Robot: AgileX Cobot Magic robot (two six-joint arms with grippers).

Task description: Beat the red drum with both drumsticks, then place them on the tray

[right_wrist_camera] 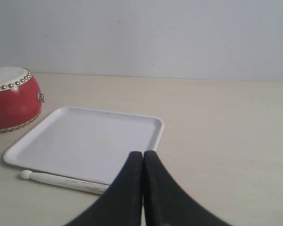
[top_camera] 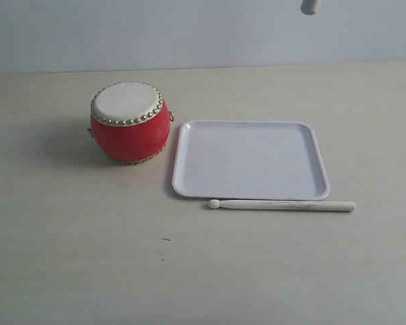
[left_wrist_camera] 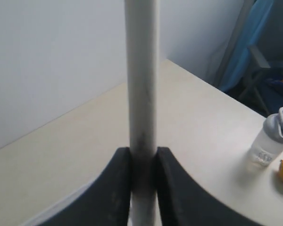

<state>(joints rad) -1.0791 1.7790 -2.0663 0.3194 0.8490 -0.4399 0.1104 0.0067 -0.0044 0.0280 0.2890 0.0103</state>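
Wood this thin is light and slippery; grab its middle. One stick (top_camera: pixel 281 205) lies on the bench (top_camera: pixel 88 257) at the tray's (top_camera: pixel 250 159) six o'clock. Left gripper (left_wrist_camera: pixel 143 153) pinches another stick (left_wrist_camera: pixel 141 70); right gripper (right_wrist_camera: pixel 142 154) is pressed together.

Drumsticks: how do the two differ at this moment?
The held drumstick is clamped in the left gripper, above the table; the loose drumstick lies untouched. The held drumstick sticks straight out of the jaws; the loose drumstick lies flat, just outside one long rim of the tray. The loose drumstick shows its rounded tip; the held drumstick's tip is out of frame. Both are slim, pale and off the tray.
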